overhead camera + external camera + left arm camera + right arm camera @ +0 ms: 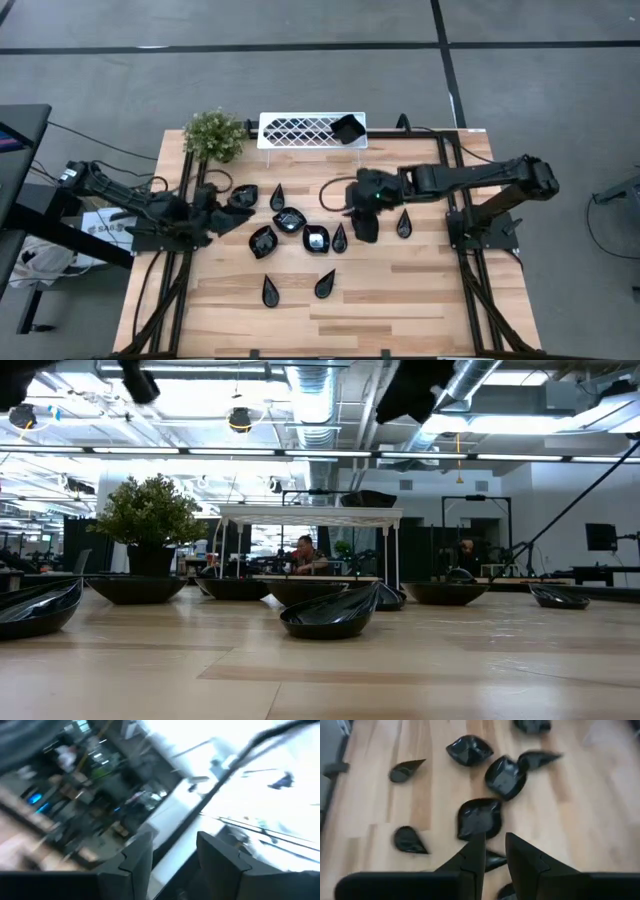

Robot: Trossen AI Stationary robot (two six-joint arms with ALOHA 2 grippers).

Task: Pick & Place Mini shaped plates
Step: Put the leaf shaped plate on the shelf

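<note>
We can read no writing or brand on anything on the worktop. The pale wooden plank worktop (400,300) carries the white lattice-patterned rectangular tray (300,130) at twelve o'clock, with one glossy black squarish mini plate (347,129) resting on its right end. A small green potted plant (214,135) stands just beside the tray, at eleven o'clock. The other tiny glossy black mini shaped plates (290,220), teardrops and wavy-edged squares, lie scattered around the worktop's centre. The right claw (493,851) hangs above them at about two o'clock, arm stretched inward, fingers narrowly parted around nothing. The left claw (174,851) sits at nine o'clock, tilted up toward the room, fingers apart and empty.
</note>
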